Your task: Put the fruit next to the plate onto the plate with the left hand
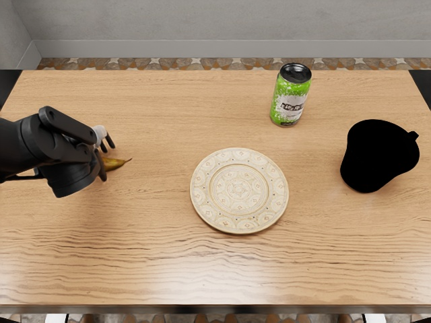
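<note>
A cream patterned plate (239,190) lies at the middle of the wooden table with nothing on it. To its left, a yellow-brown banana (117,163) lies on the table; only its right tip shows, the rest is hidden behind my left hand (101,151). The dark left arm comes in from the left edge, and its hand sits over the banana with fingers curled down around it. Whether the fruit is lifted off the table I cannot tell. The right arm is out of view.
A green soda can (291,95) stands upright behind the plate to the right. A black pear-shaped object (375,156) lies near the table's right edge. The table's front edge runs along the bottom.
</note>
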